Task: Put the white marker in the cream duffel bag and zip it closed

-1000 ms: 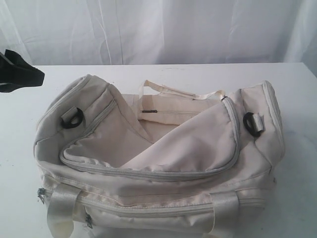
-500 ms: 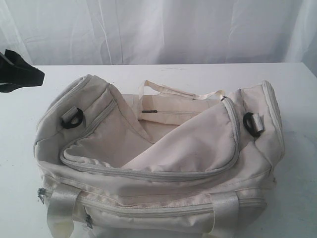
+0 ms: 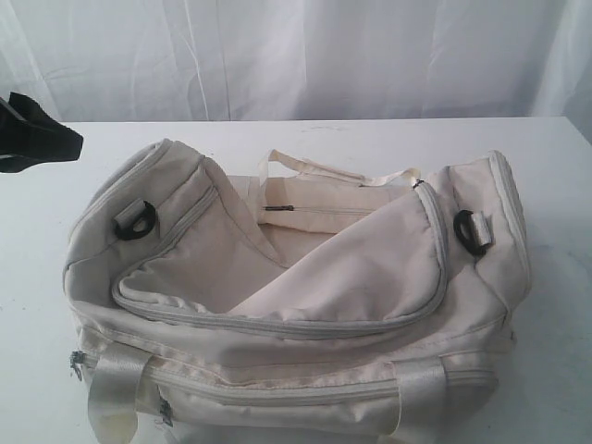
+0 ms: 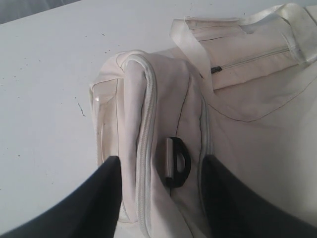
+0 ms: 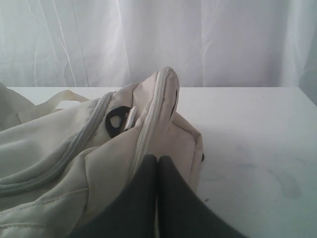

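Observation:
The cream duffel bag (image 3: 324, 277) lies on the white table (image 3: 555, 166), its curved top flap (image 3: 370, 268) unzipped and slumped into the opening. The white marker is not visible in any view. In the left wrist view, my left gripper (image 4: 161, 161) hangs open above the bag's (image 4: 237, 124) left end, its dark fingers either side of a black strap ring (image 4: 177, 162) and holding nothing. My right gripper (image 5: 158, 157) is shut with nothing between its fingers, in front of the bag's (image 5: 74, 148) right end, short of it.
A dark part of my left arm (image 3: 37, 137) juts in at the left edge of the exterior view. Inside the bag an inner pocket with a small zip (image 3: 277, 208) shows. White curtain (image 3: 296, 55) hangs behind the table. Webbing handles (image 3: 116, 388) hang over the near side.
The slumped flap fabric has not moved. The right gripper has moved down and a little sideways, the left has stayed put, and neither has changed its opening.

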